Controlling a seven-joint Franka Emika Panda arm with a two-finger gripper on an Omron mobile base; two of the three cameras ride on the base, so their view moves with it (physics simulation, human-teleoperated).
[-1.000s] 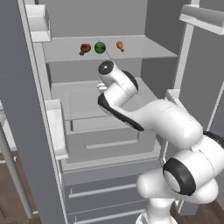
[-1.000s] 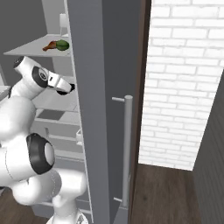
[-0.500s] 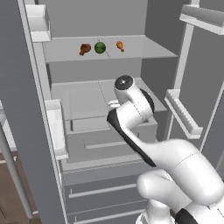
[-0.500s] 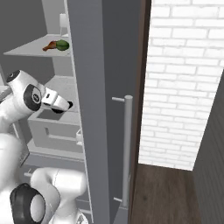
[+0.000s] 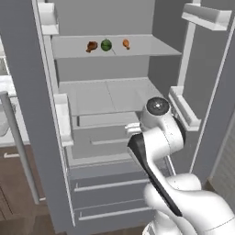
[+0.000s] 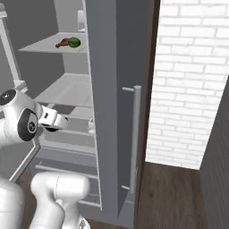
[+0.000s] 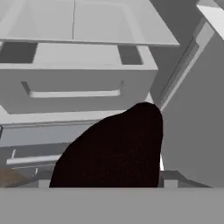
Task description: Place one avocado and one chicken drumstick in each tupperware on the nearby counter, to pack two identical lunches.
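Near-black avocado [image 7: 116, 148]: teardrop-shaped, held in the pincer [image 6: 56, 125], whose jaws stand wide around it. It hangs in the air in front of the refrigerator's drawers [image 7: 74, 83] and hides both finger tips in the hand view.

Green avocado [image 5: 106, 45]: round, resting on the upper shelf [image 5: 151, 46] far inside the open refrigerator.

Dark drumstick [image 5: 91, 46]: just left of the green avocado on the same shelf.

Orange drumstick [image 5: 125, 44]: to the right of the green avocado, slightly apart from it.

Arm [image 5: 158, 137]: bent low in front of the refrigerator, well below the upper shelf.

Refrigerator door [image 6: 107, 112]: open, with an upright bar handle [image 6: 135, 134]; a white brick wall [image 6: 192, 80] stands to its right.
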